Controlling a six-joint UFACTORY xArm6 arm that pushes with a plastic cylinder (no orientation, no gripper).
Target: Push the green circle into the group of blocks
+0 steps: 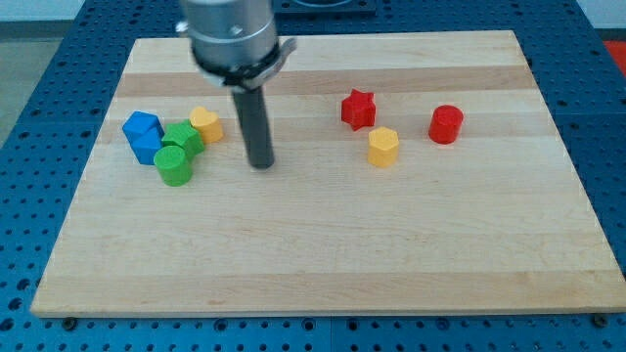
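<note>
My tip (260,164) rests on the wooden counter (323,254), at the lower end of a straight dark rod hanging from the grey arm housing (231,34) at the view's top. There is no hand on this arm, only the rod, so nothing opens or closes.

The green circle (174,166), a short green cylinder, lies at about 9 o'clock from my tip, near it but with bare wood between. It sits at the lower edge of a cluster on the view's left. Just at its 12 o'clock, touching or nearly touching it, is a green star-like block (183,139). At 10 o'clock from the green circle are two blue blocks (143,135), pressed together, their exact shape hard to make out. A yellow block (205,124), possibly heart-shaped, lies at 1 o'clock from the green circle and at about 10 o'clock from my tip, beside the green star-like block.

Well apart, at 3 o'clock across the counter, is a second set: a red star (358,109), a yellow hexagonal block (383,147) at its 5 o'clock, and a red cylinder (445,124) toward the view's right. These three stand apart from each other.
</note>
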